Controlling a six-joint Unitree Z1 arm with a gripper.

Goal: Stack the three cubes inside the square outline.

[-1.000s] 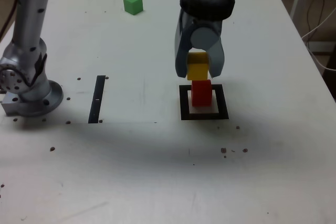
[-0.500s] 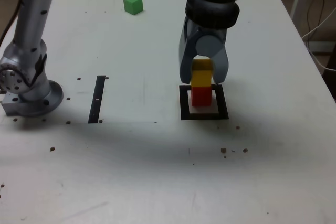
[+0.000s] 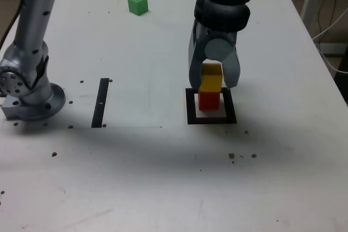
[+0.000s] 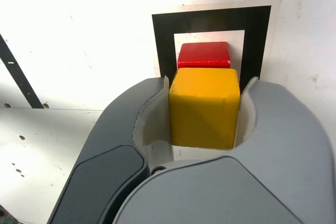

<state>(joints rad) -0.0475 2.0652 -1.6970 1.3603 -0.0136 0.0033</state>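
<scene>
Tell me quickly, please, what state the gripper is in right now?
Gripper: jaws closed on the yellow cube, holding it on top of the red cube.

We see a glossy, smooth yellow cube (image 4: 205, 107) and red cube (image 4: 203, 55), both plastic-looking. The gripper (image 4: 206, 109) shell looks like matt grey plastic. At the exterior view's left, the arm base (image 3: 30, 88) is brushed metal. The tabletop (image 3: 136, 177) is matt white, speckled.

Three cubes: one red cube (image 3: 208, 100), one yellow cube (image 3: 211, 77), one green cube (image 3: 138, 4)
</scene>
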